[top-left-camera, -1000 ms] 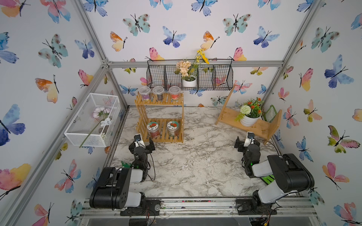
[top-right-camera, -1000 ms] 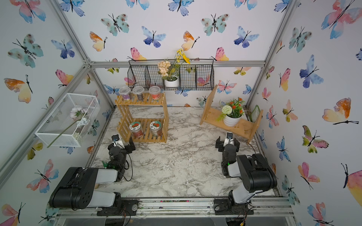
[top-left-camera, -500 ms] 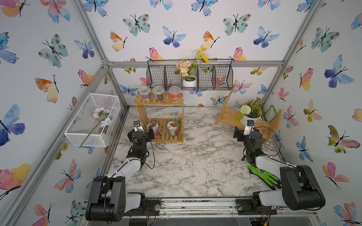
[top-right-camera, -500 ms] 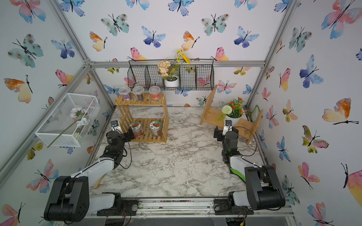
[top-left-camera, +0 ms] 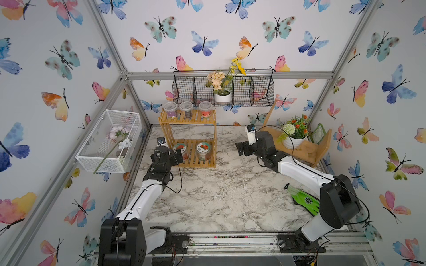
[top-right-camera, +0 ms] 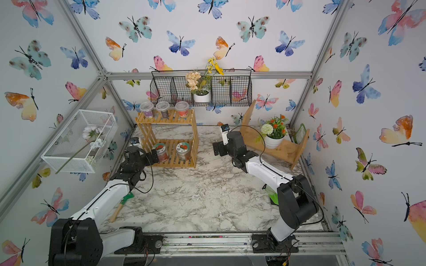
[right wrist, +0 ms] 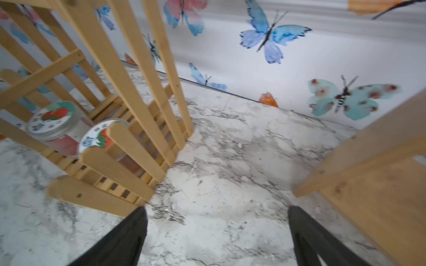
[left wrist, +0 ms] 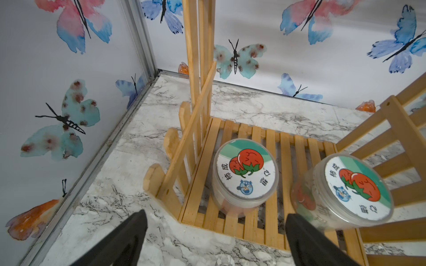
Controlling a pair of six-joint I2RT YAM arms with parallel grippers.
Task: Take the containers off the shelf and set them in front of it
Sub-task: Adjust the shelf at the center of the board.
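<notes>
In both top views the slatted wooden shelf (top-left-camera: 215, 138) (top-right-camera: 195, 138) stands at the back left. Three small clear cups (top-left-camera: 186, 108) sit on its top tier. Two jars with tomato lids (top-left-camera: 203, 150) (top-right-camera: 183, 150) stand on the lower tier. My left gripper (top-left-camera: 171, 153) (left wrist: 215, 214) is open just in front of the left jar (left wrist: 245, 170), not touching it. My right gripper (top-left-camera: 241, 148) (right wrist: 216, 210) is open above the marble, to the right of the shelf (right wrist: 129, 96), holding nothing.
A black wire basket (top-left-camera: 262, 92) with a flower pot hangs on the back wall. A plank shelf (top-left-camera: 306, 149) with a potted plant stands close behind the right arm. A white mesh basket (top-left-camera: 108, 159) juts from the left wall. A green glove (top-left-camera: 304, 200) lies at the right.
Both arms have stretched forward from the front of the table. The left gripper has come up to the lower tier; the right has swung left toward the shelf. Both stay open.
</notes>
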